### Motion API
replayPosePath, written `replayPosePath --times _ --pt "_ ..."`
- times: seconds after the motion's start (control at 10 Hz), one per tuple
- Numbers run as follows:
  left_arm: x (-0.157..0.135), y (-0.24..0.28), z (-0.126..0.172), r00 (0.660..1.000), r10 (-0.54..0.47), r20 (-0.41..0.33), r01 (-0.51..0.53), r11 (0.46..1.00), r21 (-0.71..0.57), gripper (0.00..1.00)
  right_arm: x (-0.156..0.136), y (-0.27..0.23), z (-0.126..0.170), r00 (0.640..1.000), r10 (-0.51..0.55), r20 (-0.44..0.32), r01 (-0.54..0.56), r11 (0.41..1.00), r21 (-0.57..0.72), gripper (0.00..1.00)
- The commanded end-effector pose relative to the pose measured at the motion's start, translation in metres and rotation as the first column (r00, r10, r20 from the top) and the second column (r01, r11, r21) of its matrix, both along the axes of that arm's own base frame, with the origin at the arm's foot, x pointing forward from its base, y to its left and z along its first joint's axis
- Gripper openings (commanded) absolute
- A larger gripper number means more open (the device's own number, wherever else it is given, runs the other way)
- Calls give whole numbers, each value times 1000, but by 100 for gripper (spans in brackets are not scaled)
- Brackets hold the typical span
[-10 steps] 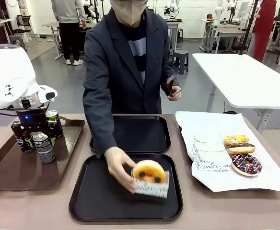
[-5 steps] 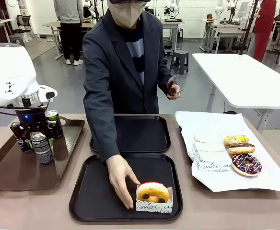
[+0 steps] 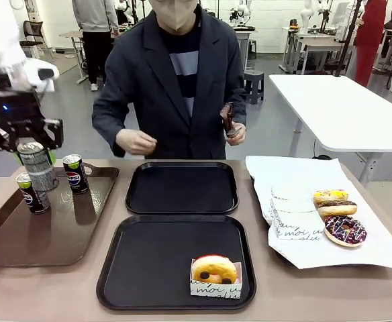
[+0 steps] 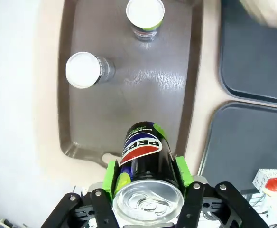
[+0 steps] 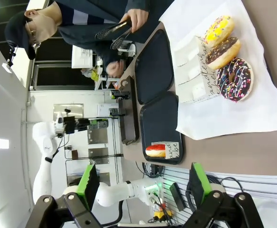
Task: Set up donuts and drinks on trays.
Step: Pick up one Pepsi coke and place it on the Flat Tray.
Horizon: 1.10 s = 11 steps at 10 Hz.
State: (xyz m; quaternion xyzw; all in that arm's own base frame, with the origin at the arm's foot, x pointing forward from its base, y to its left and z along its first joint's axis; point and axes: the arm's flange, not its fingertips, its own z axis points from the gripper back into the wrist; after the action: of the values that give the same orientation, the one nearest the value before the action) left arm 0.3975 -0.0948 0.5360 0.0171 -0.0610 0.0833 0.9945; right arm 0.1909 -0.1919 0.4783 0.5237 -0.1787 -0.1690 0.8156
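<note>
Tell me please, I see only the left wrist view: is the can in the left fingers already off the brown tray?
Observer: Yes. In the front view the held can, gripped by the left fingers, hangs above the brown tray, higher than the two standing cans.
Operator: What waits at the robot's right side?
Observer: Three donuts lie there on a white paper.
Operator: And the other arm?
Observer: The right fingers stand open and hold nothing.
</note>
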Motion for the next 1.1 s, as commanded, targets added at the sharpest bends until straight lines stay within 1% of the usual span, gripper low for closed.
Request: replayPosePath --times 0.0,0.1,0.7,0.8,0.9,1.0 --pt "0 6 -8 999 35 -37 -36 999 -30 19 2 -2 0 1000 3 26 -3 1000 13 100" --pt "0 0 0 1000 0 0 0 1000 0 19 2 -2 0 1000 3 26 -3 1000 13 100" --pt "0 0 0 1000 0 0 0 1000 0 19 2 -2 0 1000 3 26 -3 1000 13 100" --pt "-1 1 -3 1000 5 -20 -5 1000 -7 58 2 -2 0 1000 3 26 -3 1000 13 100" --pt "2 -17 -5 999 -53 -6 53 999 0 58 2 -2 0 1000 3 26 -3 1000 13 100" --pt "4 -42 -8 993 -114 -16 114 993 2 58 2 -2 0 1000 3 26 -3 1000 13 100"
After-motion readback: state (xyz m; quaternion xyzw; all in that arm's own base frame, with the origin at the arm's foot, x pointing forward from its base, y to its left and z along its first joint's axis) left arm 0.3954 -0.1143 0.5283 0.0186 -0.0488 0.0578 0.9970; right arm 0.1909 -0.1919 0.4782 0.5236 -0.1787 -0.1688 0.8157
